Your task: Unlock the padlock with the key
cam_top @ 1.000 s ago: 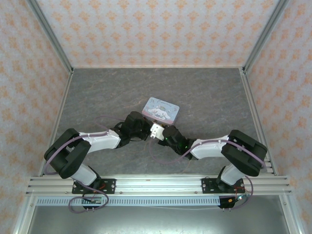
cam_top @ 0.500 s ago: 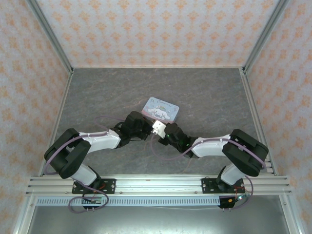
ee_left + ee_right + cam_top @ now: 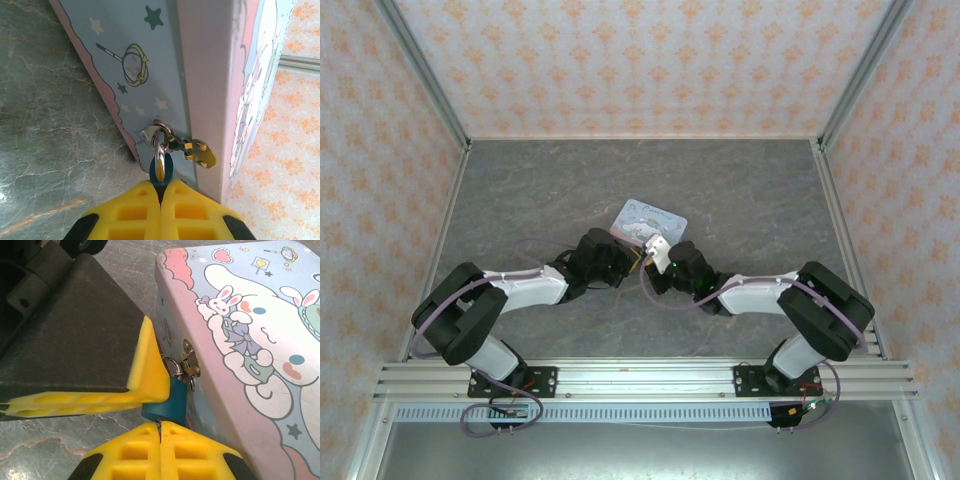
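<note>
White-and-black arms [image 3: 535, 288], purple cables [image 3: 463, 293] — yellow ribbed fingers [image 3: 135, 210]

Pastel blue-and-pink tin [image 3: 240, 340] with white cartoon rabbits and stars — teal padlock [image 3: 171, 402], silver shackle [image 3: 159, 147]; yellow left tool [image 3: 160, 192]; grey marbled bench [image 3: 50, 125]; peach floral walls [image 3: 640, 60].

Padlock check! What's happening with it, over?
Left pincer shut on padlock. Right pincer shut, tips at padlock's bottom. Padlock hooked through hasp on tin. Pincers crowded together.
</note>
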Controlling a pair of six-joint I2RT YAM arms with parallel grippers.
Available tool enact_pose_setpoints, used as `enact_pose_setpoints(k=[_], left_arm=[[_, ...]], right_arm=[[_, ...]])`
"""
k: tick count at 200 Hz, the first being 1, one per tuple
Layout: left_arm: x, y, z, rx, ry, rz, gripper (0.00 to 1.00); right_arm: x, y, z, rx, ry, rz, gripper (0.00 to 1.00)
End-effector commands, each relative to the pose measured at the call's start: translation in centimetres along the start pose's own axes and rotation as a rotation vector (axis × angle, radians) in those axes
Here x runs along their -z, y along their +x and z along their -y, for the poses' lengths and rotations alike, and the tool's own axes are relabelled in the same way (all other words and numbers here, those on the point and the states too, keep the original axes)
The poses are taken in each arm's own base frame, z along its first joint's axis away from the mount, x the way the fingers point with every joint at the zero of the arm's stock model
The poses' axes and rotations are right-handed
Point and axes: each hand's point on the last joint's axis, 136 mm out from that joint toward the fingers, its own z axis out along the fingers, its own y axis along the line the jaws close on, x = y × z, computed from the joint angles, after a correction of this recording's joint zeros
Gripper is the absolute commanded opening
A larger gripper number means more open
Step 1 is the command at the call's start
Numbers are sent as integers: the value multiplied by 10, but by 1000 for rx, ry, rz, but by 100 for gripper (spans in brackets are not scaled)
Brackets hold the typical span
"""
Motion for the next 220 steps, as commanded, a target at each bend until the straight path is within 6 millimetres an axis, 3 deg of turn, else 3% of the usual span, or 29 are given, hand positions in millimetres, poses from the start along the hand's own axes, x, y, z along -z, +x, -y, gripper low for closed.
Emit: enact_pose_setpoints(k=[1, 61, 95, 146, 183, 220], left_arm=[[-2, 16, 16, -29, 38, -49, 0], [-4, 17, 10, -30, 23, -47, 0], [-5, 16, 9, -30, 19, -43, 0], [-5, 14, 10, -13, 20, -35, 0], [-3, 14, 14, -6, 24, -35, 0], [-3, 15, 18, -8, 32, -40, 0]], right_arm=[[-2, -8, 8, -83, 4, 33, 0], [-4, -4, 9, -153, -27, 34, 0], [0, 1, 13, -108, -4, 4, 0], [21, 11, 23, -3, 68, -2, 33], [38, 15, 20, 185, 124, -24, 42], [42, 16, 7, 352, 129, -2, 50]])
